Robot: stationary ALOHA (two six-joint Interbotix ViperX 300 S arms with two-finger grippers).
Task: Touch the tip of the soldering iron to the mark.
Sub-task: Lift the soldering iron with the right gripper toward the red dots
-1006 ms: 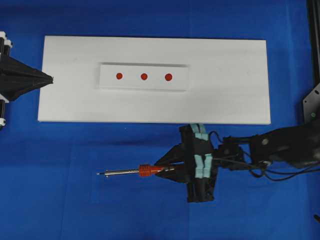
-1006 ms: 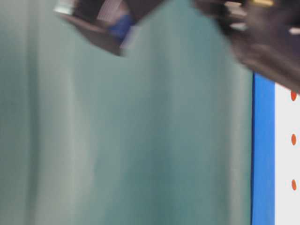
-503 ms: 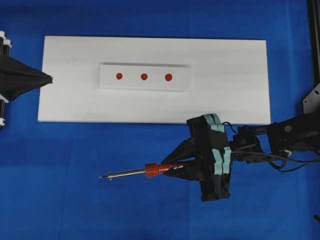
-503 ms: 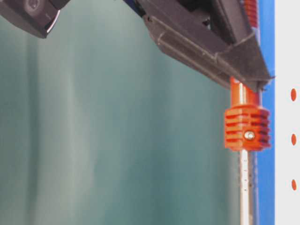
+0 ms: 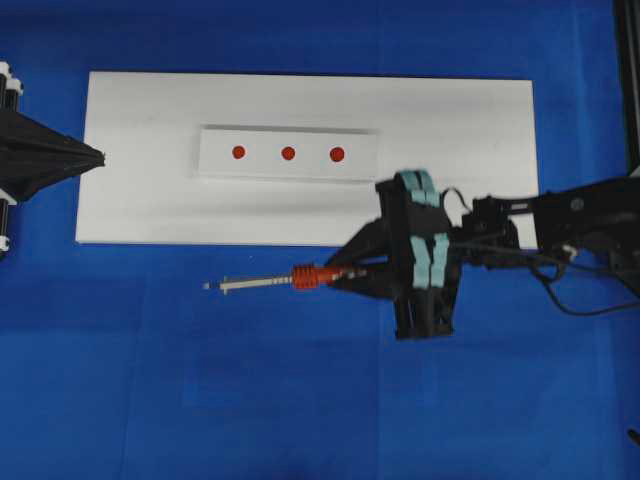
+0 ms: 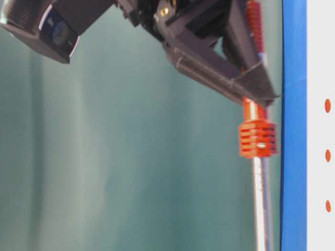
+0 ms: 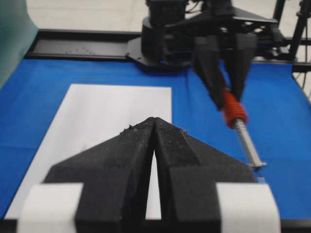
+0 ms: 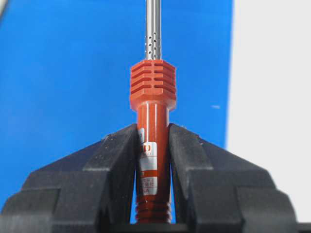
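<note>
My right gripper (image 5: 345, 272) is shut on the red-orange handle of the soldering iron (image 5: 305, 277), which it holds tilted tip-down above the blue cloth. The silver shaft points left and its tip (image 5: 210, 287) hangs just in front of the white board's (image 5: 460, 130) near edge. Three red marks (image 5: 288, 153) sit in a row on a raised white strip (image 5: 355, 168) at the board's middle, well away from the tip. In the right wrist view the fingers (image 8: 121, 150) clamp the handle (image 8: 152, 97). My left gripper (image 5: 100, 157) rests shut and empty at the board's left end.
Blue cloth (image 5: 150, 400) covers the table around the board. A black cord (image 5: 575, 300) trails from the right arm toward the right edge. A black frame rail (image 7: 82, 46) runs along the far side in the left wrist view.
My right gripper has carried the iron away from the cloth and closer to the board's front edge. The left gripper has not moved.
</note>
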